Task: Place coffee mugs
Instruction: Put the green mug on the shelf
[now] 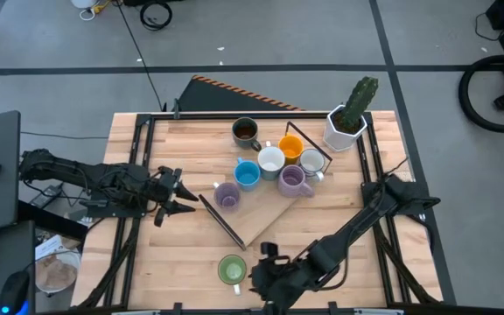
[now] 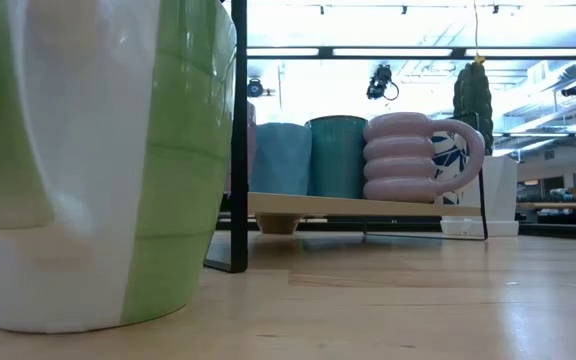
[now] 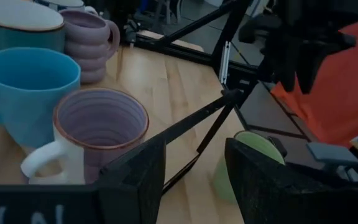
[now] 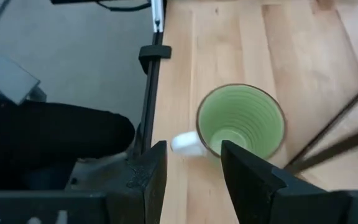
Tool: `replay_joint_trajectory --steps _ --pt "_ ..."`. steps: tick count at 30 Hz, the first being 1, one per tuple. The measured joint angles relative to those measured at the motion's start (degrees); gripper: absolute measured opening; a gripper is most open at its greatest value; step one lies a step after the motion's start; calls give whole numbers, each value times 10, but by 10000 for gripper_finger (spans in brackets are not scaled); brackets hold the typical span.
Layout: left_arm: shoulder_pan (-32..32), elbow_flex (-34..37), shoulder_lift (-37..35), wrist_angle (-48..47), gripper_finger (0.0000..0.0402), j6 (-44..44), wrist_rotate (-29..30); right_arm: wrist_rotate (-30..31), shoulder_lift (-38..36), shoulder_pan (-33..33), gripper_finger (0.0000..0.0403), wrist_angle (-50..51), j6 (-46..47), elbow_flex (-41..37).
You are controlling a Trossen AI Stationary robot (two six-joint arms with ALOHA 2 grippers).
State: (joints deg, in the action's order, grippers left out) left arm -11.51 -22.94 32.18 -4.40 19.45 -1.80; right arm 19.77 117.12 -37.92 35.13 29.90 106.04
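A green mug [image 1: 232,269] with a white handle [image 4: 185,143] stands upright on its base near the table's front edge. My right gripper [image 1: 256,269] hovers open just to its right, above it, touching nothing [image 4: 192,155]. Several other mugs stand on a raised wooden board [image 1: 265,210]: white [image 1: 271,159], orange [image 1: 291,147], blue [image 1: 247,173] and two purple [image 1: 227,195] [image 1: 292,179]; a dark brown one stands on the table behind it. My left gripper [image 1: 186,194] is open at the left, pointing toward the near purple mug [image 3: 101,121].
A white pot with a green cactus [image 1: 348,118] stands at the back right. The board's black frame bars [image 1: 221,220] run slantwise between the two grippers. Black rails [image 1: 134,166] line the table's sides. Bare wood lies at the front left and front right.
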Motion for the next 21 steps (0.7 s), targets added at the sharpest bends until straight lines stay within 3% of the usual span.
replay_joint_trajectory --steps 9,14,21 --pt "0 0 0 -3 172 55 0 -3 94 6 157 39 -98 124" --pt "0 0 0 -2 172 70 0 11 115 19 158 44 -133 139" --pt "0 0 0 -10 172 71 0 -19 134 39 168 23 -167 139"
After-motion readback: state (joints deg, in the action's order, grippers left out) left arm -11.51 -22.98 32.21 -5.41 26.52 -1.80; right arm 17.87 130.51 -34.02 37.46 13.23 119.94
